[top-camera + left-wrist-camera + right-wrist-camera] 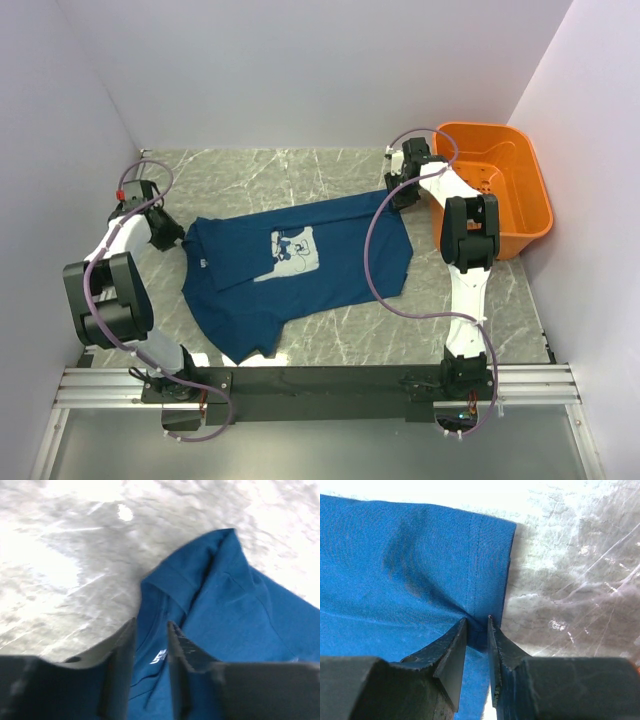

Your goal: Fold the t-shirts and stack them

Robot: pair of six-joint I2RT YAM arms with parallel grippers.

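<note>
Across the marble desk (260, 170) the t-shirt (340, 270) lies partly folded, print up. Its hem corner is clamped in the right hand (477, 620); the left hand (150, 624) hangs over the collar, fingers slightly apart.

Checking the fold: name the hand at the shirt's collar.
The left hand, over the t-shirt's collar; the right hand pinches the hem.

Dark blue t-shirt (330, 278) with its far side folded in.
Print up on the table (250, 175), collar toward its left edge, hem toward the right.
</note>
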